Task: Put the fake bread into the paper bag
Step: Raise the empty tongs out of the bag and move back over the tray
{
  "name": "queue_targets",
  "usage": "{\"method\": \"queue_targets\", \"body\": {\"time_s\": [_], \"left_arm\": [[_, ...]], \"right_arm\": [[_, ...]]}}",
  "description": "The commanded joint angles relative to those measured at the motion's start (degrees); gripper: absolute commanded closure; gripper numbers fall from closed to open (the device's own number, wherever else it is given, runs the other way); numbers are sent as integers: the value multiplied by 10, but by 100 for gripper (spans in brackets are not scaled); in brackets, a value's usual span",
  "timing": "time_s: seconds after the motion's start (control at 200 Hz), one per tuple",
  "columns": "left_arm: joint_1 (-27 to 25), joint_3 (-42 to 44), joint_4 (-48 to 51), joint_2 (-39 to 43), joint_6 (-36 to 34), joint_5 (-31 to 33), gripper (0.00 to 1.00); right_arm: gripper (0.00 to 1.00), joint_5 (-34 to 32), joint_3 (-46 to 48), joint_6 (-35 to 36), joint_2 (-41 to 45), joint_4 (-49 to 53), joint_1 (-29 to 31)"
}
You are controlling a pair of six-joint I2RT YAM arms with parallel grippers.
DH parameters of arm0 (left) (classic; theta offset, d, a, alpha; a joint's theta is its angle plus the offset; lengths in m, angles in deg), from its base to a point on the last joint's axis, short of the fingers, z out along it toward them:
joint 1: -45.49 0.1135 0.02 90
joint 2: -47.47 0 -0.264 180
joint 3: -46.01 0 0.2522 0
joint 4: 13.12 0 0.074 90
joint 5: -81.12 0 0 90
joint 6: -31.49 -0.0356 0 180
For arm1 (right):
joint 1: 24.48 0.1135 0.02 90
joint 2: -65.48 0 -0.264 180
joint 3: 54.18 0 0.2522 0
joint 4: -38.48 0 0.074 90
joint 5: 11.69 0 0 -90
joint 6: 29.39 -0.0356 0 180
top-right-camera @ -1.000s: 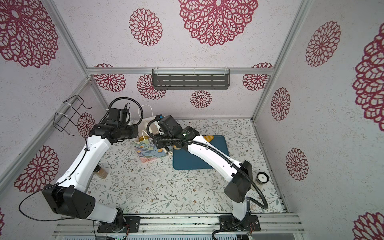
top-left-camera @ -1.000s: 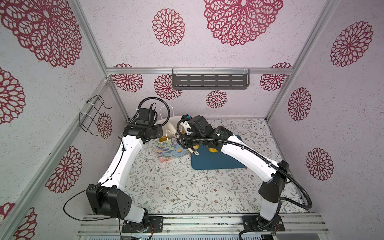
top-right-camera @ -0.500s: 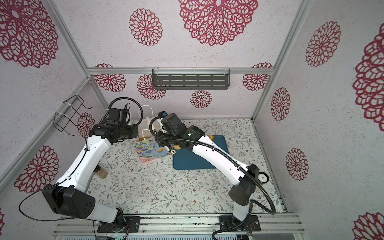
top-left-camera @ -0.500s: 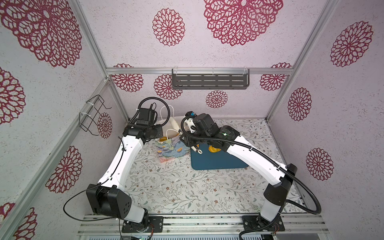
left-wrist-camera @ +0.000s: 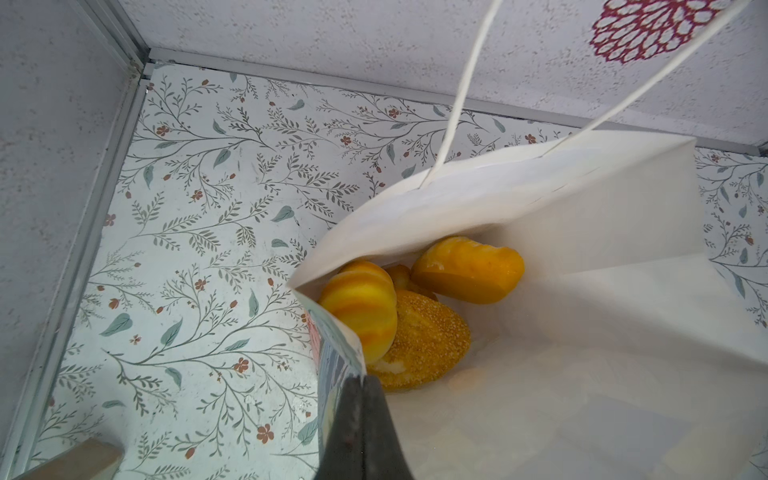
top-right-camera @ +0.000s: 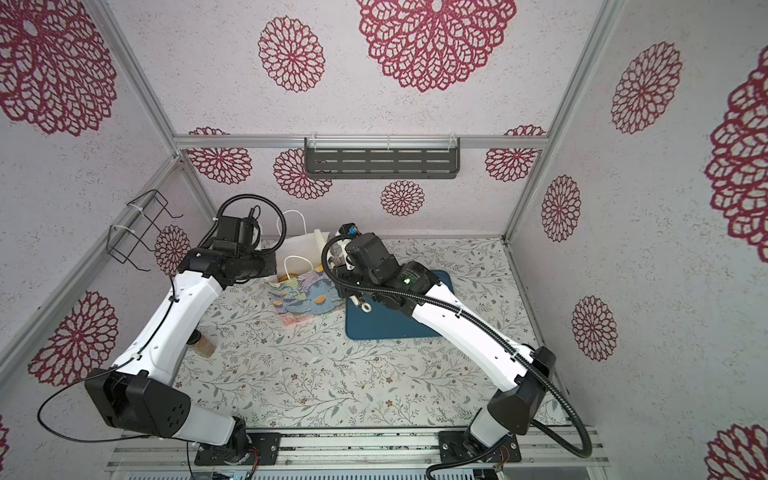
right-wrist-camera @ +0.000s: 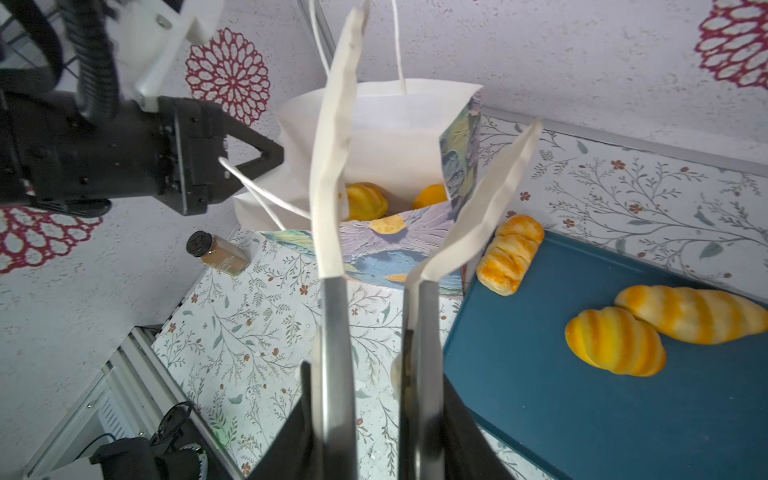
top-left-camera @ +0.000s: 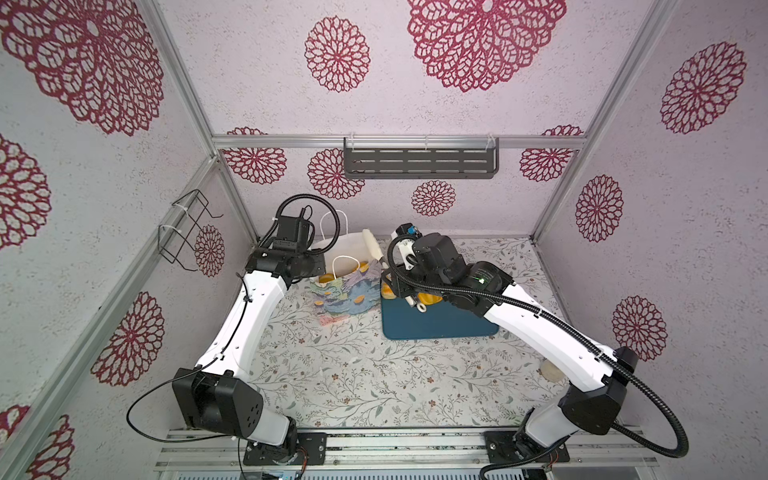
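**A:** Entry one, both top views. Pose and hazard?

**B:** The paper bag (top-left-camera: 345,286) is upright at the back of the worktop (top-left-camera: 332,374), just beside the teal tray (top-left-camera: 436,328). The left arm (top-left-camera: 257,307) is stretched forward to the bag's left side. The right arm (top-left-camera: 536,328) is bent over the tray, with the tongs (top-left-camera: 371,246) slanting up across the bag mouth. Probable fault: the tongs or the wrist nudge the rim and tip the bag.

**A:** Entry two, left wrist view.

**B:** The left end effector (left-wrist-camera: 360,388) is closed, pinching the bag's printed wall at the rim. There is fake bread (left-wrist-camera: 361,311) on the bag floor, at least three pieces lying together. Probable fault: the thin paper slides out of the pinch and the mouth sags shut.

**A:** Entry three, right wrist view.

**B:** The right end effector (right-wrist-camera: 374,386) is clamped on the tongs' metal arms. The cream tips are spread and empty, in front of the bag. Three breads are on the tray: one at the edge nearest the bag, and two side by side that seem to touch. A cord handle (right-wrist-camera: 266,195) loops up above the bag's front rim. Probable faults: a tong tip snags that cord, a glossy roll squirts from the tips, or the tongs twist in the clamp.
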Motion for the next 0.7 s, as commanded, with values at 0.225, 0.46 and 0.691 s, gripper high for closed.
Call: {"method": "queue_targets", "body": {"time_s": [0.225, 0.46, 0.691], "left_arm": [[-6, 2, 5, 8, -3, -7, 100], [-5, 5, 4, 6, -3, 1, 100], [-7, 5, 2, 1, -2, -5, 100]], "right_arm": [[61, -51, 53, -9, 65, -24, -38], [61, -55, 77, -33, 62, 13, -74], [60, -72, 103, -68, 50, 40, -101]]}}
